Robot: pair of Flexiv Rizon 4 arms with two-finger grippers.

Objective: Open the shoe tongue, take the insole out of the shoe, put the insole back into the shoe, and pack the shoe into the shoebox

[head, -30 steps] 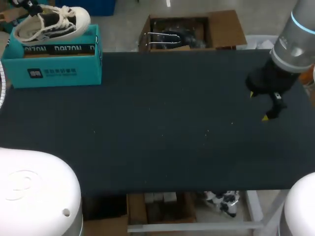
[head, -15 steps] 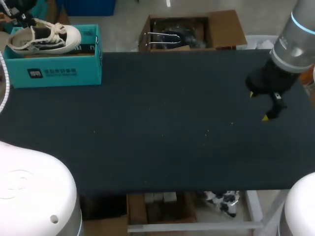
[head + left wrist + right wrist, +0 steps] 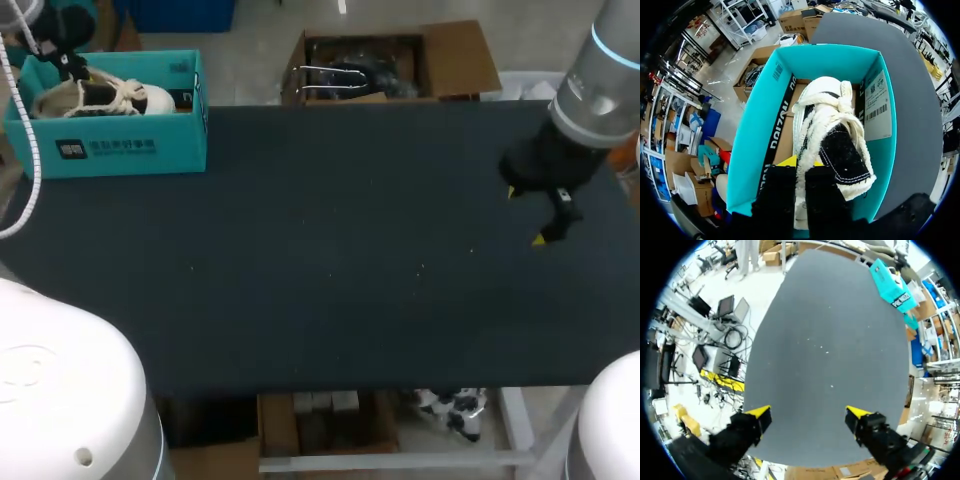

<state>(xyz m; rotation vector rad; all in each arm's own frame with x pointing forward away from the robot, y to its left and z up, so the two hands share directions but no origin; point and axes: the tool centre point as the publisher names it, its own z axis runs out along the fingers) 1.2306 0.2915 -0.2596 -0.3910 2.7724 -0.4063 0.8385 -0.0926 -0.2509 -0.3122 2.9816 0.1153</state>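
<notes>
Inside the teal shoebox (image 3: 130, 148) lies the shoe (image 3: 100, 97) — left pincer (image 3: 801, 172) clamped on the side rim of its opening; right pincer (image 3: 809, 416) spread wide, empty.

You'll find the shoebox (image 3: 120, 150) in the frame's upper left, on the table's (image 3: 320, 280) corner, the shoe (image 3: 100, 97) inside it; your right gripper (image 3: 526, 214) hangs mid-right.

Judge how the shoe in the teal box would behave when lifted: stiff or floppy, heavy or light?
The shoe probably flexes: its canvas upper and loose laces look soft. It seems light, since the left claw holds it by its side rim. Its long, low shape should keep it from rolling in the shoebox.
</notes>
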